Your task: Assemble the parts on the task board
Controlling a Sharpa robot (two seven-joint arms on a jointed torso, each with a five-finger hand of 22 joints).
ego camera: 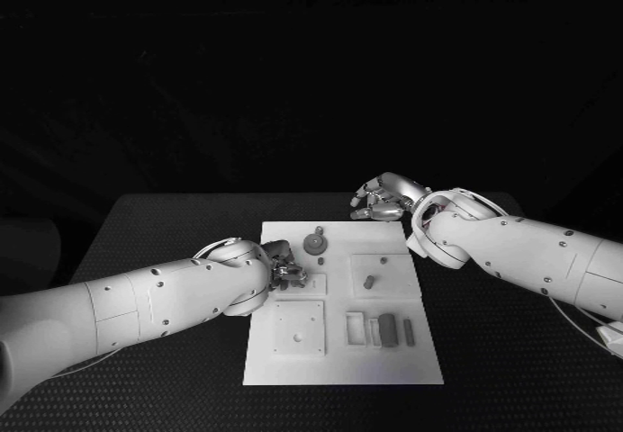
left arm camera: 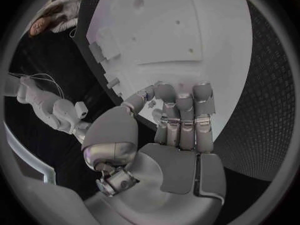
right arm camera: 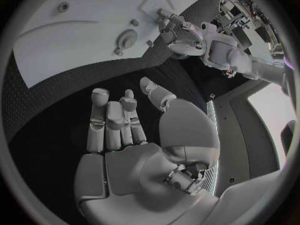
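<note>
Black textured matting covers the table (ego camera: pixel 156 216) before us, and the room beyond it is dark. Our left arm (ego camera: pixel 117 310) reaches in low across the mat, its forearm lying over the left edge of the task board (ego camera: pixel 344 355). Our left hand (ego camera: pixel 287 272) sits at the board's left edge, about halfway up it, fingers bent down toward a square plate there. From the head view we cannot tell whether it has hold of anything; the left wrist view shows the fingers (left arm camera: pixel 184 112) lying side by side, curled over the white board with the thumb tip against the index finger, and nothing visible in them.

On the board, a round part (ego camera: pixel 316 242) stands near the far end, a small dark piece (ego camera: pixel 370 281) lies in a square recess right of centre, a square plate (ego camera: pixel 299 328) sits at the near left, and a row of upright bars (ego camera: pixel 385 329) stands beside it to the right.

Our right arm (ego camera: pixel 519 256) comes across the mat and crosses the board's far right corner. Our right hand (ego camera: pixel 385 198) hovers just past that corner, above bare mat. In the right wrist view its fingers (right arm camera: pixel 112 122) are extended and slightly spread, holding nothing.
</note>
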